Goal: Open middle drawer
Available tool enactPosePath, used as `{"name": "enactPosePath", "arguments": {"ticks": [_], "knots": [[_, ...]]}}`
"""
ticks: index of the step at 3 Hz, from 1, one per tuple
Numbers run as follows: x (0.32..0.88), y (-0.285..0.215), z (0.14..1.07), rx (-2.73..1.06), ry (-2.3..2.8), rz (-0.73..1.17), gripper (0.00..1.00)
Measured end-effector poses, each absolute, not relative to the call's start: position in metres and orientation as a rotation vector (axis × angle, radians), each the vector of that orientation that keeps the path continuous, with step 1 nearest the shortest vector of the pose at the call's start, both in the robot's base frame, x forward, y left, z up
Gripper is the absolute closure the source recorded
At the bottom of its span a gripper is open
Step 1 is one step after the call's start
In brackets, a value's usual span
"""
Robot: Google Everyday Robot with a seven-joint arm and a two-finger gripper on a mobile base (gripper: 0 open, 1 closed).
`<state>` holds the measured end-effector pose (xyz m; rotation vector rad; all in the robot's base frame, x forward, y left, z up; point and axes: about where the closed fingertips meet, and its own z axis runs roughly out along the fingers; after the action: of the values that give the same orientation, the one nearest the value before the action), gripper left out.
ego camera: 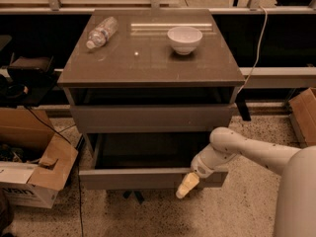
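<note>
The middle drawer (143, 178) is a grey-brown drawer with a plain flat front. It stands pulled out from the cabinet, with its dark inside (148, 149) showing. My gripper (187, 185) has a cream tip and hangs at the right end of this drawer's front panel, over its top edge. My white arm (247, 152) reaches in from the lower right. The drawer above (150, 117) sticks out only a little, with a dark gap over it. A third drawer is hidden below.
On the cabinet top (148, 63) a clear plastic bottle (101, 32) lies at the back left and a white bowl (184, 38) stands at the back right. An open cardboard box (34, 174) sits on the floor to the left, another box (303, 113) to the right.
</note>
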<state>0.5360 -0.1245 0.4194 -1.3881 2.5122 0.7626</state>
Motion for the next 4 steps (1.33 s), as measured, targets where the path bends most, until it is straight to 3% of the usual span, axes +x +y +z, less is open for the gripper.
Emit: {"name": "enactPosePath", "arguments": {"ticks": [1, 2, 3, 4], "knots": [[0.536, -0.124, 0.422, -1.388, 2.512, 0.763, 0.00], [0.522, -0.126, 0.424, -1.423, 2.524, 0.789, 0.17], [0.522, -0.126, 0.425, -1.423, 2.524, 0.789, 0.46], [0.522, -0.126, 0.425, -1.423, 2.524, 0.789, 0.33]]}}
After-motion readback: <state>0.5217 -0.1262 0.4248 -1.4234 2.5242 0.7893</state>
